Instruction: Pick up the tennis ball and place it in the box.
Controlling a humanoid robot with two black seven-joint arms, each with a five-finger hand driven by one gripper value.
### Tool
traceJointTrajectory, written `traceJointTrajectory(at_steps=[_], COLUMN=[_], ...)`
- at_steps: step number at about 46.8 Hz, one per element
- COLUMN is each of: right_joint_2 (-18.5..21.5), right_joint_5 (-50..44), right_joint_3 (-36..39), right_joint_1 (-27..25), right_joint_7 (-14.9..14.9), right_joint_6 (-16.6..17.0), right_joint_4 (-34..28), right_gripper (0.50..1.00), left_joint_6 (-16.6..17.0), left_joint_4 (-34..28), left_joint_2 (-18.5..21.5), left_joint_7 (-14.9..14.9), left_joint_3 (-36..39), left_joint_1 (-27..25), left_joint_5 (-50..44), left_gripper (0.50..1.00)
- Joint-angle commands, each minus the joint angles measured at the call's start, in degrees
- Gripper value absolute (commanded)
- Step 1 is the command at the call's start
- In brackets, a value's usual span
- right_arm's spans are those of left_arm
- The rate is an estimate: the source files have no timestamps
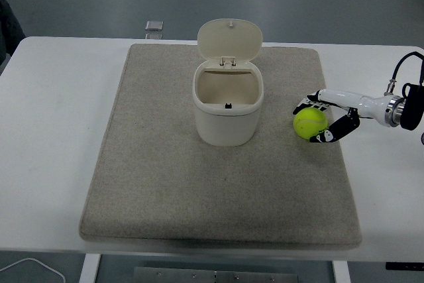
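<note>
The right hand (322, 118) reaches in low from the right edge, its arm stretched nearly level over the table (53, 97). Its fingers (306, 104) curve around the far side of the tennis ball (310, 123) and the thumb presses at the near side, cupping it. The ball rests on the grey mat (218, 190), just right of the open-lidded box (228, 101).

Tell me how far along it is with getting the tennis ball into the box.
Early. The box stands on the mat with its lid up. The right hand is wrapped around the tennis ball, which sits on the mat. Lifting it and dropping it in are left.
</note>
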Motion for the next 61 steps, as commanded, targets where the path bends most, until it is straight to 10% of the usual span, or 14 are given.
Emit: traceJointTrajectory(at_steps=[1, 27, 61], right_joint_2=[0.0, -1.1, -13.3], right_joint_5=[0.0, 0.4, 6.0], right_joint_3=[0.0, 0.2, 1.9], right_joint_1=[0.0, 1.8, 12.5], right_joint_7=[0.0, 0.6, 7.7], right_joint_6=[0.0, 0.4, 8.3], right_joint_4=[-0.1, 0.0, 12.0], right_gripper=[0.513, 0.5, 0.5], left_joint_6=[0.0, 0.0, 0.0], left_joint_4=[0.0, 0.0, 0.0], left_joint_2=[0.0, 0.0, 0.0], left_joint_7=[0.0, 0.0, 0.0], left_joint_3=[0.0, 0.0, 0.0], left_joint_1=[0.0, 0.0, 0.0], left_joint_5=[0.0, 0.0, 0.0], left_gripper=[0.992, 0.992, 0.992])
